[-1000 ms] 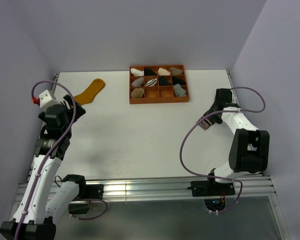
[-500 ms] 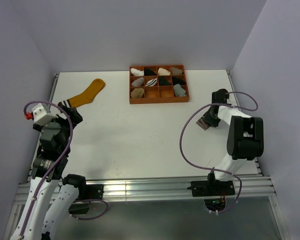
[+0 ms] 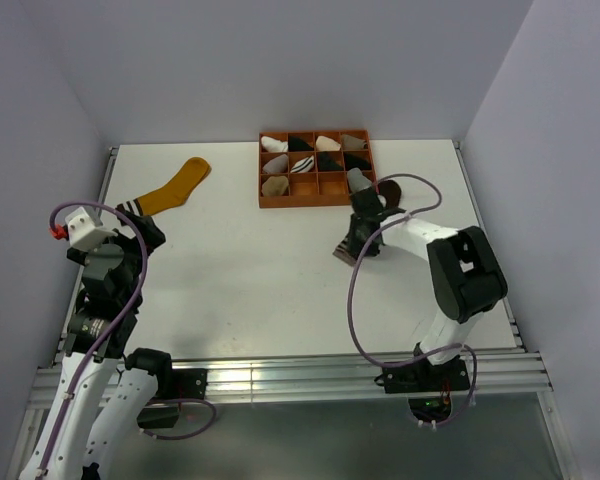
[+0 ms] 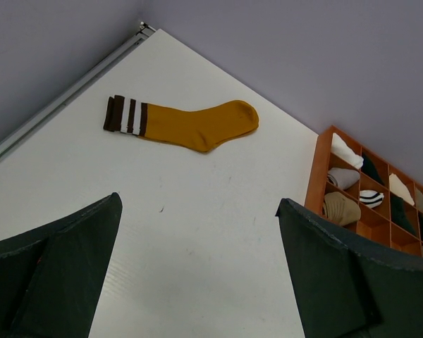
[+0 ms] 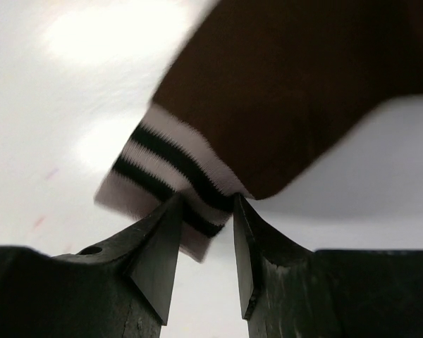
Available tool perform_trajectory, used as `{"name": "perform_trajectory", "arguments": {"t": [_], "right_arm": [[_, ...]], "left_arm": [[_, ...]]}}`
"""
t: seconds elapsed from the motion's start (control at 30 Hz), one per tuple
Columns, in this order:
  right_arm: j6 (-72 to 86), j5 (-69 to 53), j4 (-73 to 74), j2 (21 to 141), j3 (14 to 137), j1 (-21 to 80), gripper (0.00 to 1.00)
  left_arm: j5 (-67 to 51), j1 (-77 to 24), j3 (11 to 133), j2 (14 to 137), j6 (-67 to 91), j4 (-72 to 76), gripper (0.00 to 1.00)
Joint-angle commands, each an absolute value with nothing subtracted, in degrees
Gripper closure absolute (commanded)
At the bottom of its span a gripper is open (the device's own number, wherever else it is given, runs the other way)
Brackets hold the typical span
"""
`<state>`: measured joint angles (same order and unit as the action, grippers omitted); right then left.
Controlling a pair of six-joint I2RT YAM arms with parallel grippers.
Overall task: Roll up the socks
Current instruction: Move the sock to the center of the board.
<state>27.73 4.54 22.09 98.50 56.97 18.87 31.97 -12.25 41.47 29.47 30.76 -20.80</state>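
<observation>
A mustard-yellow sock [image 3: 177, 185] with a striped cuff lies flat at the far left of the table; it also shows in the left wrist view [image 4: 190, 125]. My left gripper [image 3: 143, 233] is open and empty, near of that sock and apart from it. My right gripper [image 3: 352, 244] is part closed on the striped cuff of a dark brown sock [image 5: 289, 84], held just in front of the tray; its brown foot end [image 3: 389, 189] trails to the right. In the right wrist view the cuff is pinched between the fingertips [image 5: 238, 211]. I cannot pick out a loose grey sock.
An orange compartment tray [image 3: 315, 203] at the table's back centre holds several small white, black, beige and grey sock bundles; its left wall shows in the left wrist view [image 4: 316, 176]. Purple walls close in the table on three sides.
My right arm has swung left from the table's right side to in front of the tray, carrying the dark brown sock. My left arm pulled back towards me, then stayed still.
</observation>
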Motion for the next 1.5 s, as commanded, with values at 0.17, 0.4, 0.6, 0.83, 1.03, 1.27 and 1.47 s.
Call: {"name": "perform_trajectory", "arguments": {"t": [0.17,0.4,0.6,0.83,1.03,1.27,1.47], "right_arm": [[39.7,-0.4,22.7,101.4,56.2,41.4,0.58],[35.7,-0.1,27.4,104.9,69.9,49.0,0.59],[30.4,7.9,28.2,97.8,68.8,48.3,0.58],[21.5,3.2,22.1,99.6,67.5,44.8,0.59],[13.7,-3.2,18.0,104.3,65.4,46.8,0.63],[11.2,-4.0,18.9,104.7,61.1,51.9,0.61],[8.8,-1.8,22.6,99.2,62.0,53.5,0.61]], "left_arm": [[31.8,-12.5,41.4,29.5,30.0,-18.9,0.02],[31.6,-12.5,41.2,29.8,30.1,-18.9,0.02],[30.9,-12.5,41.1,29.7,30.1,-18.9,0.02],[30.7,-12.5,41.2,29.9,30.1,-18.9,0.02],[30.3,-12.5,41.1,30.1,30.1,-18.9,0.02],[29.4,-12.5,41.1,30.1,30.1,-18.7,0.02],[27.3,-12.5,41.0,30.8,30.2,-18.5,0.02]]}}
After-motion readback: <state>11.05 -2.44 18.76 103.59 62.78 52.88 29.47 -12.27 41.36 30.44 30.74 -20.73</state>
